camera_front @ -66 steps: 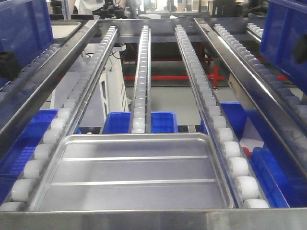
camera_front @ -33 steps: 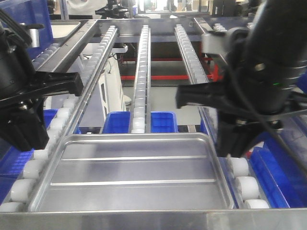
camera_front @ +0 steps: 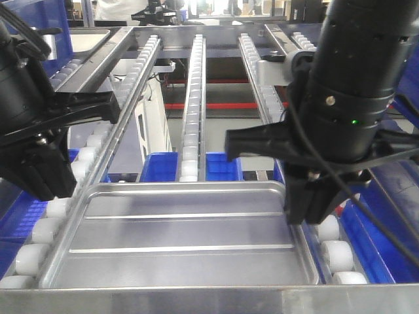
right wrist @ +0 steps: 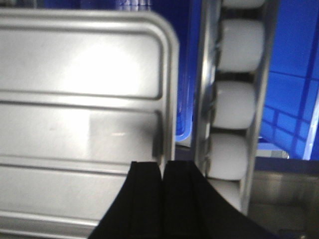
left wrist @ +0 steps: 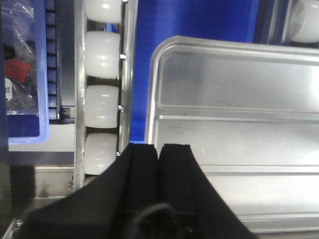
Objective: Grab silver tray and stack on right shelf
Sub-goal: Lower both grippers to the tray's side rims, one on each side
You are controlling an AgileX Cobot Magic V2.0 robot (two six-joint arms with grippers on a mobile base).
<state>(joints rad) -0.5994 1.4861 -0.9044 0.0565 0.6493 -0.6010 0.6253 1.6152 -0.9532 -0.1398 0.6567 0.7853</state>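
Left wrist view, unlike front-facing, shows left end effector (left wrist: pixel 159 148) closed.

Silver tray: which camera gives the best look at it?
The front-facing view: it shows nearly the whole tray, both ridges included, lying between roller lanes. The left wrist view catches only its left side and one corner; the right wrist view, only its right side and corner.

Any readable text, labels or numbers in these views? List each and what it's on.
None legible.
Red label on the bagged item in the blue bin, left wrist view: print too blurred to read.
Silver tray: no markings visible.
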